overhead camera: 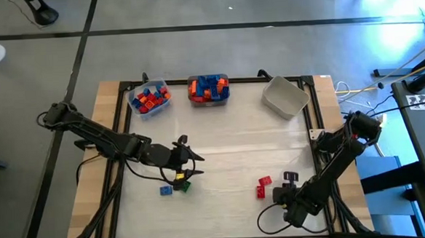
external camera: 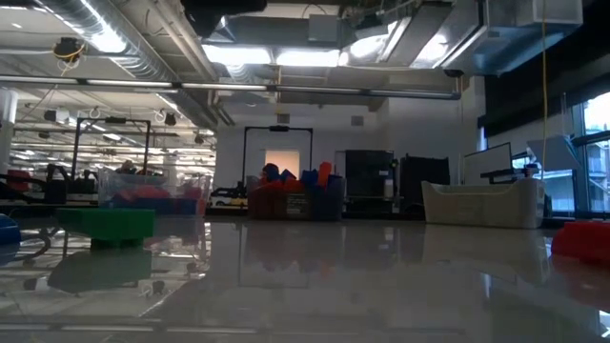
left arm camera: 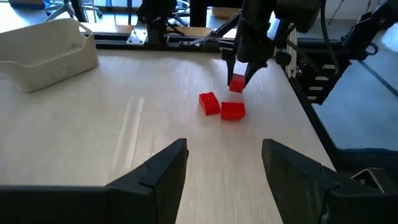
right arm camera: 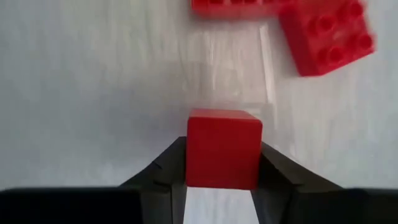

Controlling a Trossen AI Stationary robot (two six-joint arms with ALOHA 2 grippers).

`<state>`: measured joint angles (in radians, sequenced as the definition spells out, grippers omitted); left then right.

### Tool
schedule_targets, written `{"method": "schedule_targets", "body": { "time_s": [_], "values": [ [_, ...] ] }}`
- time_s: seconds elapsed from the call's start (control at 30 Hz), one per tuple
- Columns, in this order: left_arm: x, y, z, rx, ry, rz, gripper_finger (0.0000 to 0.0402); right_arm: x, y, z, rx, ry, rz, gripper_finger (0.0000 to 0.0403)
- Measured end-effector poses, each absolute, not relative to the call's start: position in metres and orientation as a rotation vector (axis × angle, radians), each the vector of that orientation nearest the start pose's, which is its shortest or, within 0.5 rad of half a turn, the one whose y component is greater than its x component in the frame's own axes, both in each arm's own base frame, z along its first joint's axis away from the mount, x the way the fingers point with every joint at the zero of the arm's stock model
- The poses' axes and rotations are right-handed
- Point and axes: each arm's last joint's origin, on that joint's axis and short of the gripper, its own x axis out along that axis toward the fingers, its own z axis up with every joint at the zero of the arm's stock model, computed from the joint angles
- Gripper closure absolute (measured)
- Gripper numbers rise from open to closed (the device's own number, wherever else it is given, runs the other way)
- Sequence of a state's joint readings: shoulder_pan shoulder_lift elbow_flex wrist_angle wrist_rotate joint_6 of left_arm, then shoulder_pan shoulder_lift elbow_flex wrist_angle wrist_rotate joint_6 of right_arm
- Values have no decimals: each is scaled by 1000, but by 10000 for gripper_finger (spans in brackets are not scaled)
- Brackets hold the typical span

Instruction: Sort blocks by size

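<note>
The right gripper (right arm camera: 222, 163) sits low over the table's front right part, its two fingers pressed against the sides of one small red block (right arm camera: 223, 148), which it holds just above the tabletop (overhead camera: 228, 144). Just beside it lie two more red blocks (left arm camera: 209, 103) (left arm camera: 232, 111), close together on the table.

The left gripper (left arm camera: 224, 165) hovers over the front left part of the table with its fingers spread apart and nothing between them. Near it lie two loose blocks: one blue (overhead camera: 165, 189) and one green (overhead camera: 184, 184).

Along the far edge stand three bins. The left clear bin (overhead camera: 149, 99) holds red, orange and blue blocks, the middle bin (overhead camera: 209, 89) holds mostly blue and orange ones, too heaped to count. The third bin (overhead camera: 284, 97), pale grey, sits tilted at the far right.
</note>
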<state>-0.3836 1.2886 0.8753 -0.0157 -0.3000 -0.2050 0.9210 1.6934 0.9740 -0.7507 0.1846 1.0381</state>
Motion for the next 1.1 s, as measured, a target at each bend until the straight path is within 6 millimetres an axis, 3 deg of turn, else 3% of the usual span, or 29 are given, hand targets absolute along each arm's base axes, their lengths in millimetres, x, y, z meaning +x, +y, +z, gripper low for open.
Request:
{"method": "schedule_targets", "body": {
  "time_s": [0.23,0.47,0.63,0.83,1.1],
  "values": [
    [249,-91,299,-91,317,-52,205,197,227,199,97,1326,-96,274],
    [217,-78,335,-109,162,-42,205,255,207,247,-53,1024,-86,274],
    [190,-65,359,-97,43,27,205,297,168,257,-175,880,-153,274],
    [167,-54,375,-52,-41,58,205,344,107,258,-184,714,-219,274],
    [160,-50,378,-36,-57,98,205,391,32,248,-117,522,-247,274]
  ]
}}
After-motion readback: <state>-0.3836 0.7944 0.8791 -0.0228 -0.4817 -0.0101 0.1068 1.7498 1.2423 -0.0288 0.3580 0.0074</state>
